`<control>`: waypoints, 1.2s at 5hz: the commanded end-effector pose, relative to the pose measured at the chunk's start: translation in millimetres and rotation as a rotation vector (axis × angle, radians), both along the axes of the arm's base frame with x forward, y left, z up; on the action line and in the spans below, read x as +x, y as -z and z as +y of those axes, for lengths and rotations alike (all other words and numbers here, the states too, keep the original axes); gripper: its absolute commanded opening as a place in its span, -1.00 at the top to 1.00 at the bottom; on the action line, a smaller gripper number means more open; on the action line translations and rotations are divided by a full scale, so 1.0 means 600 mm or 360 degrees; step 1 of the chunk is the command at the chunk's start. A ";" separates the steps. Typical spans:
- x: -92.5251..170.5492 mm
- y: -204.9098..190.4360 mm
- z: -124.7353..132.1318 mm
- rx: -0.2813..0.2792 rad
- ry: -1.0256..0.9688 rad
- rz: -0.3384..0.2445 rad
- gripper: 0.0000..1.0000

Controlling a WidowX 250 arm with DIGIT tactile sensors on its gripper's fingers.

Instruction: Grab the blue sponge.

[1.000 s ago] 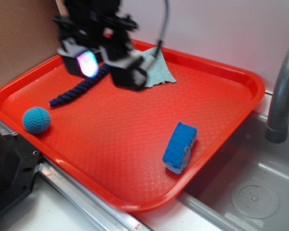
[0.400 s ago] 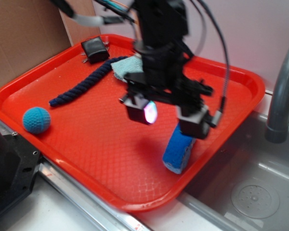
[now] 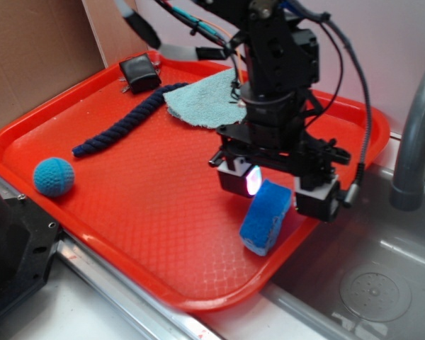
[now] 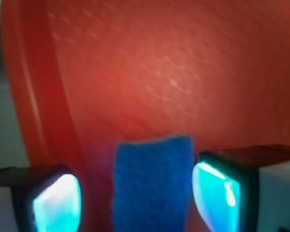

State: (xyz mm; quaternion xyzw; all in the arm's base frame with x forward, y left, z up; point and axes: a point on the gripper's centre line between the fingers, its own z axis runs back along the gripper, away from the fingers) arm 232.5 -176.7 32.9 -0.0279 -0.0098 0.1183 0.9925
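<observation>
Your black gripper (image 3: 280, 190) spread wide, holding nothing, straddles small bright-blue rectangular sponge (image 3: 265, 217); wrist view: sponge (image 4: 152, 186) sits between lit fingertips (image 4: 55, 203), nearer right one, gaps both sides. Sponge lies flat, long axis running away from the jaws. Textured red plastic tray (image 3: 156, 212); raised rim and sink close by; descent room looks tight.

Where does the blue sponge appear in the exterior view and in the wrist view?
Exterior: the blue sponge lies right of centre, near the red tray's right rim, under the end effector.
Wrist: it sits at bottom centre, between the two fingers.
Shared landmark: the glowing finger pads.
</observation>
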 end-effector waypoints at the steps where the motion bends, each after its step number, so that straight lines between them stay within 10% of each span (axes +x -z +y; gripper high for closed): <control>1: -0.005 0.004 0.068 0.0015 0.0026 0.0012 -1.00; 3: -0.045 0.007 0.100 0.0037 0.0112 0.0043 -1.00; 5: -0.068 -0.108 0.089 0.0024 -0.0423 -0.0240 -1.00; 6: -0.083 -0.169 0.098 -0.0021 -0.0720 -0.0236 -1.00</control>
